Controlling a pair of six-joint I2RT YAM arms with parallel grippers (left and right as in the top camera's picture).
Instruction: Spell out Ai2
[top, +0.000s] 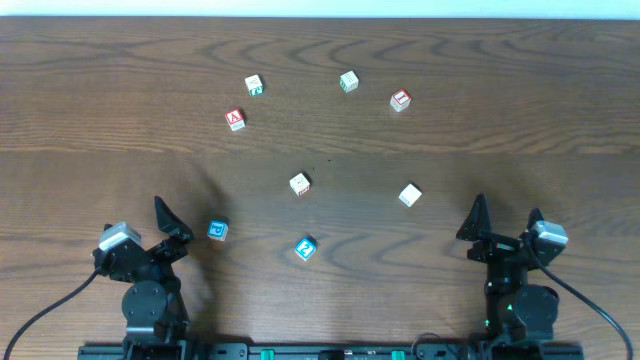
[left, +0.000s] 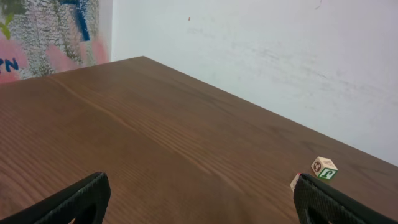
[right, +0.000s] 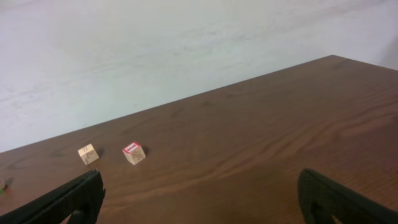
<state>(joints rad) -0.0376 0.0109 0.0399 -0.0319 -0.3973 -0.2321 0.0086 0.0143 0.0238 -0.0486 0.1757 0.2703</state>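
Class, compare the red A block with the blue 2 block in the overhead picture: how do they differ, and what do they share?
The A block bears red print, while the 2 block bears blue. The A block lies on the far half of the table, while the 2 block lies on the near half, close to the robot. Both are small cubes, each lying free and apart from the other blocks.

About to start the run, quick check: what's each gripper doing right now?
Left gripper: open, holding nothing.
Right gripper: open, holding nothing.
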